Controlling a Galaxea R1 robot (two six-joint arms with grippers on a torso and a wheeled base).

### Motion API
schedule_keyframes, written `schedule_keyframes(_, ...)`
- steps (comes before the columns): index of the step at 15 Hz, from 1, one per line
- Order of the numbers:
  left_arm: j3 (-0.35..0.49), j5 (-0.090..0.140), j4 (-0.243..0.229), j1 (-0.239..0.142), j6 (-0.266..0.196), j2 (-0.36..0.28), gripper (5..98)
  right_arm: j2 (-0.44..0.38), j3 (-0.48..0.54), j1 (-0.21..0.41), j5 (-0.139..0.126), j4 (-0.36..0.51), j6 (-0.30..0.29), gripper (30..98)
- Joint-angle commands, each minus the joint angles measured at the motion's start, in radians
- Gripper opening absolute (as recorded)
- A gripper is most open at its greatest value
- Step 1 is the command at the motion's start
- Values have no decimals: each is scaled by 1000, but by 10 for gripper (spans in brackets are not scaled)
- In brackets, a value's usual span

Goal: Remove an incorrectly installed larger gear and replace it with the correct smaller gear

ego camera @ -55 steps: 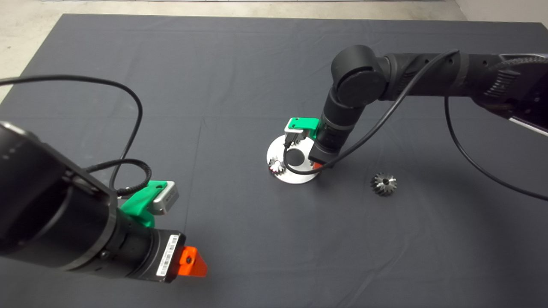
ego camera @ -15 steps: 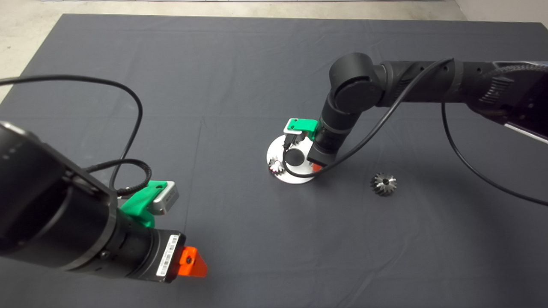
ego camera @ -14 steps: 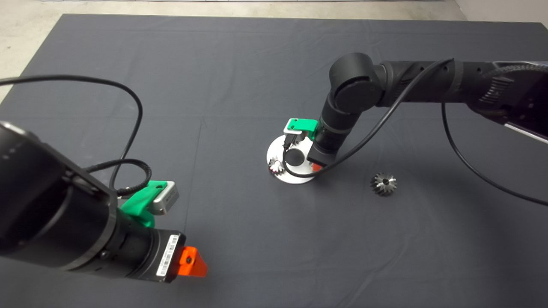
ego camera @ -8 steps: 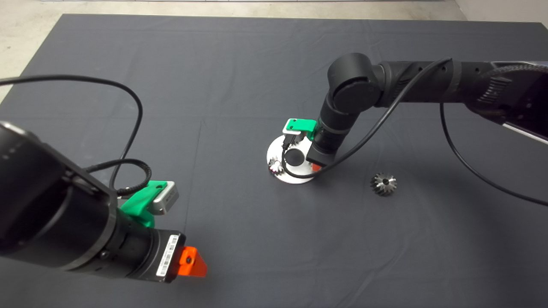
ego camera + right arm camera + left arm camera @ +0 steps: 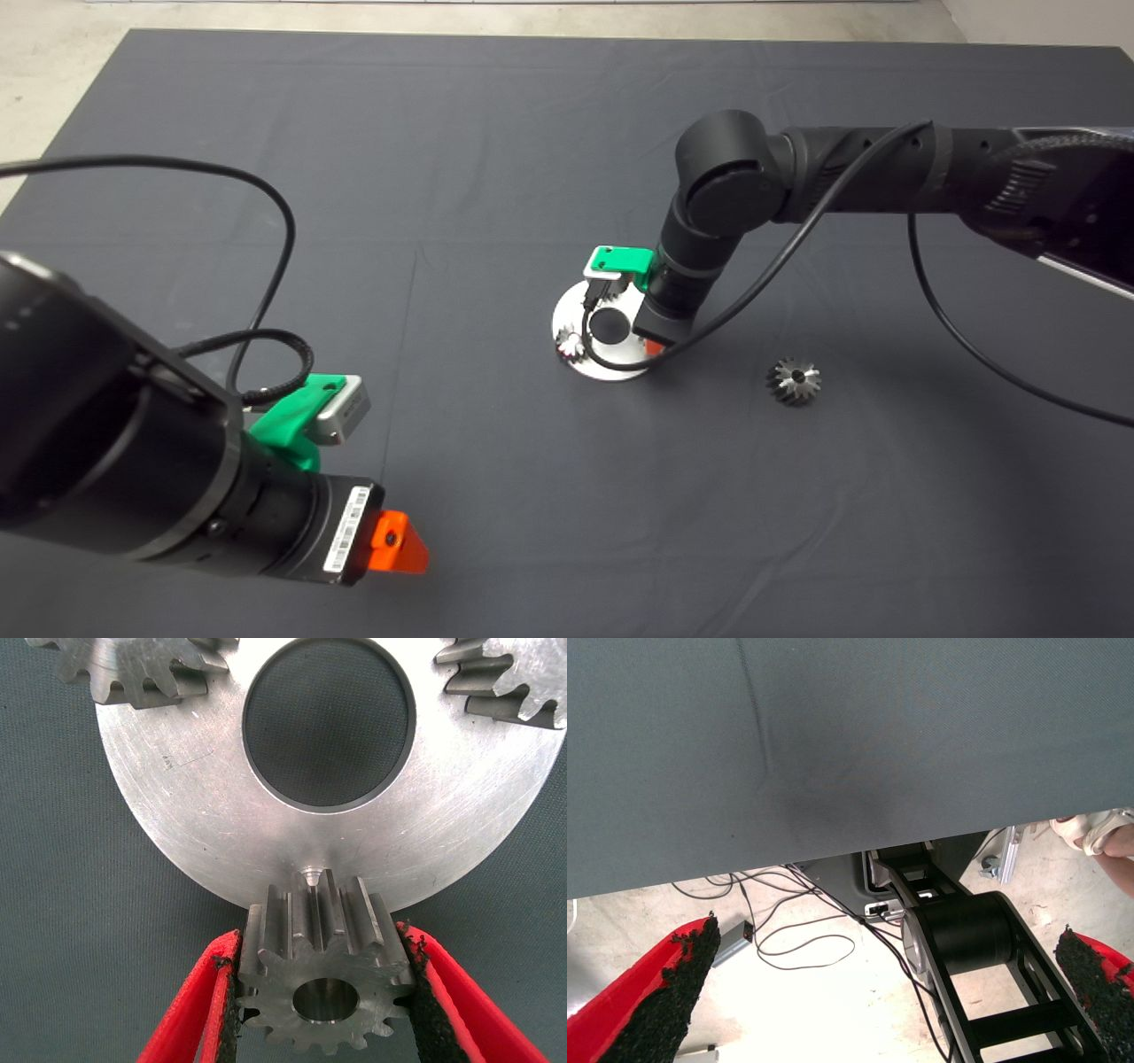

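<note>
Right wrist view: right gripper [image 5: 324, 992] pinches small gear [image 5: 321, 979] at edge of plate [image 5: 213, 806], frame centre in head view. Big gear [image 5: 794, 381] lies on mat [image 5: 496, 159] right of plate, apart. Left gripper [image 5: 877, 992] parked lower left, fingers spread.

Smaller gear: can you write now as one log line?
right end effector: shut on smaller gear, at disc | larger gear: on mat | left end effector: open, parked

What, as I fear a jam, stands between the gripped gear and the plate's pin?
Nothing visible. The right gripper holds the smaller gear short of the bare pin; the silver gears sit across the plate.
</note>
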Motion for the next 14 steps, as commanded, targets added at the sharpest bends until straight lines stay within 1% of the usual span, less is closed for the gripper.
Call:
schedule_keyframes(1, 16, 0, -19, -9, 2, -1, 977, -3, 50, 7, -122, -35, -3, 411)
schedule_keyframes(14, 16, 0, -19, -9, 2, 1, 977, -13, 47, 5, -122, -35, -11, 412)
